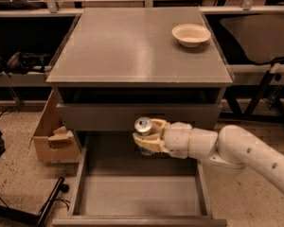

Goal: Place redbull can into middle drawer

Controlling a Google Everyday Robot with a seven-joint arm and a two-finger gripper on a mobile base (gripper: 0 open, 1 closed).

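I see the redbull can [143, 125], slim, with a shiny silver top and a sliver of blue showing at its base. It stands upright in my gripper [144, 139], whose cream fingers wrap around its sides. Can and gripper hang above the back part of the middle drawer [132, 195]. That drawer is wide, shallow, grey metal with low side walls, and it is pulled out.

A flat grey cabinet top [132, 46] fills the upper middle of the frame. A cream bowl [191, 34] stands on it near the upper right corner. Lower left, the speckled floor [19, 174] carries a cardboard box [49, 136], just beside the cabinet. The gripper [143, 137] hangs at frame centre over the open drawer [137, 195], clasping a drink can [143, 125].
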